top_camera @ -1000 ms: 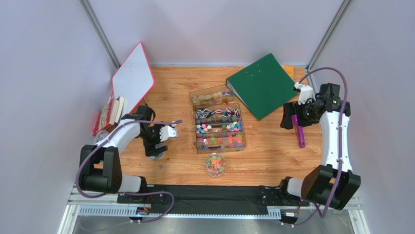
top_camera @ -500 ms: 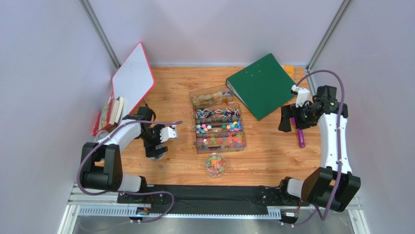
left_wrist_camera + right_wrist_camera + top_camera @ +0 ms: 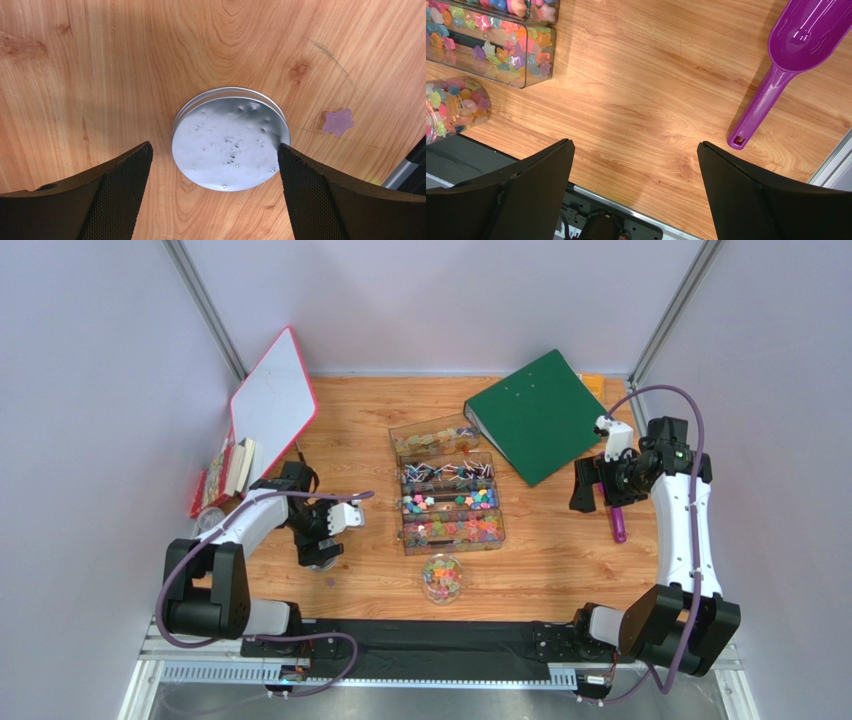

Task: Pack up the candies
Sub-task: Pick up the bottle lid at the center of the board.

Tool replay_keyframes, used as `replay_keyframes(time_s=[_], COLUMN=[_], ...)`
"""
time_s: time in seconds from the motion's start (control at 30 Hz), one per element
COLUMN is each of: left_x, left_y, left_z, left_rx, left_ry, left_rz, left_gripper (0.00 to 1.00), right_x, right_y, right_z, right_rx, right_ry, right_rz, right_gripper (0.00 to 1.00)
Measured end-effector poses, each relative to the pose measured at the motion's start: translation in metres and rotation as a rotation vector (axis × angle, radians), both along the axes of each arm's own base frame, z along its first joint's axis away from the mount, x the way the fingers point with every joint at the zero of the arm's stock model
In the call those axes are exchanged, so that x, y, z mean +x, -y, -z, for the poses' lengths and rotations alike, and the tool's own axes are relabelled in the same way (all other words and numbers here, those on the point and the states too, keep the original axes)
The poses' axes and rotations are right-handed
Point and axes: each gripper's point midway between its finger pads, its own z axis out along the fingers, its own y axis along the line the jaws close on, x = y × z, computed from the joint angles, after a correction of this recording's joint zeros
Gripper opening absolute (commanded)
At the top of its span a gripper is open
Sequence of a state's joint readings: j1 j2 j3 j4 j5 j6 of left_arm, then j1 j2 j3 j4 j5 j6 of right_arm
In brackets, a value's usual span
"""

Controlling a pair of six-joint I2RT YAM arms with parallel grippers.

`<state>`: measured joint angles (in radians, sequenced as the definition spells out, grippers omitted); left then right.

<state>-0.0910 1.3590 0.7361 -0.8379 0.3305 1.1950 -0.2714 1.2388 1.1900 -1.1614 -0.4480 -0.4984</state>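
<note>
There, candies (image 3: pixel 452 502) in long trays (image 3: pixel 404 540), axis left-right.

Two arms, left arm (image 3: pixel 245 523) and right arm (image 3: pixel 686 530): white link shells, black joint housings, black base blocks. Greyish-purple cable (image 3: pixel 660 388) loops off each. Fingers (image 3: pixel 120 187) black, broad, wedge-shaped, with fine mesh texture on inner faces.

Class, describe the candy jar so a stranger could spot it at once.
On the wooden table, find the clear rectangular candy boxes in the middle. Just nearer the front edge stands the jar: a round container, filled with mixed colourful candies.
</note>
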Motion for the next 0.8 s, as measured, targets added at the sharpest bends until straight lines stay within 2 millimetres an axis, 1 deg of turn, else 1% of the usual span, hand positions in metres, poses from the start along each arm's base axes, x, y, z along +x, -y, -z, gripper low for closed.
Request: replay_keyframes(time_s=[0.23, 0.5, 0.7, 0.8], left_x=[-0.006, -0.018, -0.005, -0.001], left_y=[-0.001, -0.003, -0.004, -0.004], left_z=[-0.002, 0.009, 0.011, 0.012], left_rx=[-0.001, 0.010, 0.019, 0.017], left_ry=[0.008, -0.025, 0.016, 0.025], left_rz=[0.000, -0.004, -0.043, -0.058], left_gripper=[1.00, 1.00, 1.00, 1.00], right_x=[-0.002, -0.004, -0.004, -0.006], right_y=[-0.002, -0.003, -0.005, -0.006], right_z=[0.004, 0.006, 0.006, 0.009], right_rx=[0.010, 0.011, 0.013, 0.016], right_ry=[-0.011, -0.010, -0.008, -0.013], right_rz=[-0.002, -0.005, -0.010, -0.010], right_gripper=[1.00, 1.00, 1.00, 1.00])
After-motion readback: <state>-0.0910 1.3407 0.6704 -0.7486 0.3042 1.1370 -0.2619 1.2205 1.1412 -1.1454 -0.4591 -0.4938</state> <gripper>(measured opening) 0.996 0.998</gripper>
